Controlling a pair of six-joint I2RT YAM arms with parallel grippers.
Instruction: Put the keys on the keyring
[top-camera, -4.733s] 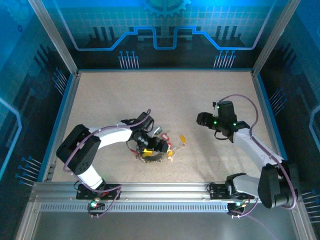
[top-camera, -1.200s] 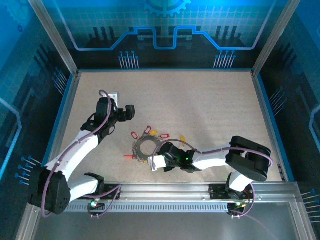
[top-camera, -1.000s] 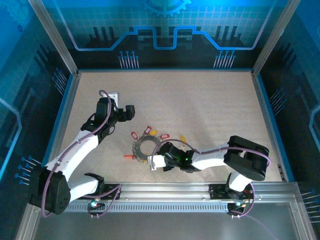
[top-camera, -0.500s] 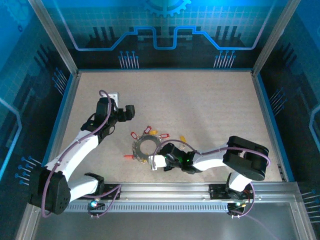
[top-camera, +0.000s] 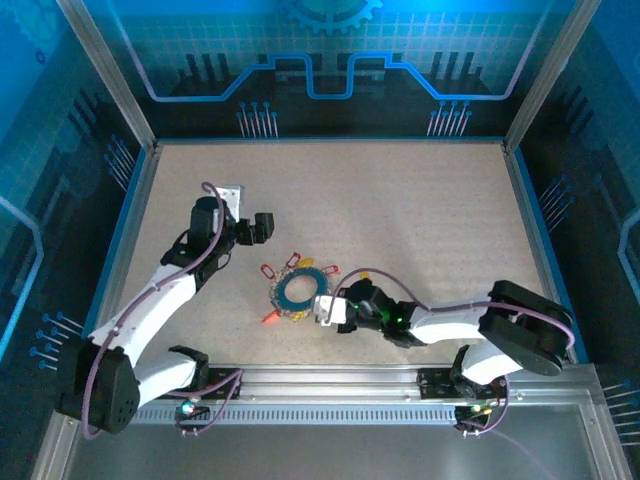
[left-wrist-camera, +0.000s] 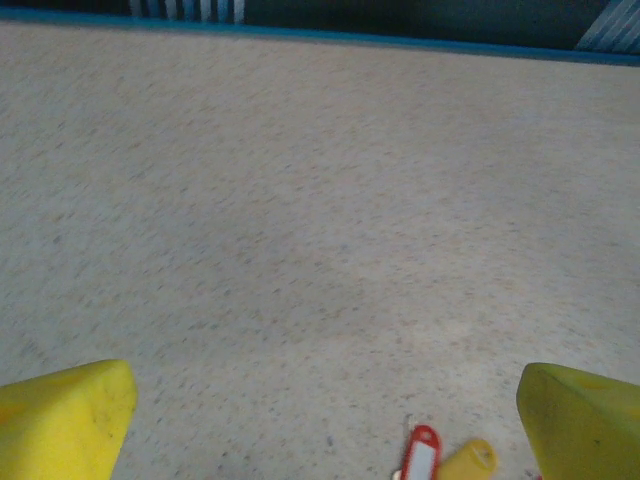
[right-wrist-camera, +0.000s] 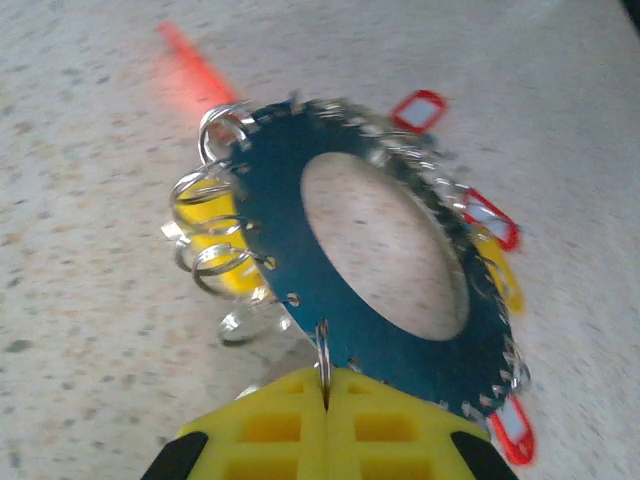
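Matt speckled table (left-wrist-camera: 300, 200), smooth dark keyring (right-wrist-camera: 290, 235) (bluish sheen), shiny metal loops (right-wrist-camera: 215, 258), right claw (right-wrist-camera: 325, 398) in yellow plastic

Half a second ago the keyring (top-camera: 300, 290) looked dark grey from above; now its face shows blue-teal. The right claw (top-camera: 322, 309), pinched on a wire loop (right-wrist-camera: 323, 345) at the keyring's rim, has moved away from the worktop's near edge and slightly to the right. That arm's elbow has swung out toward the right wall. The red key (top-camera: 270, 317) at the keyring's near left has shifted rightward. The left claw (top-camera: 262, 228) has edged a touch nearer the keyring.
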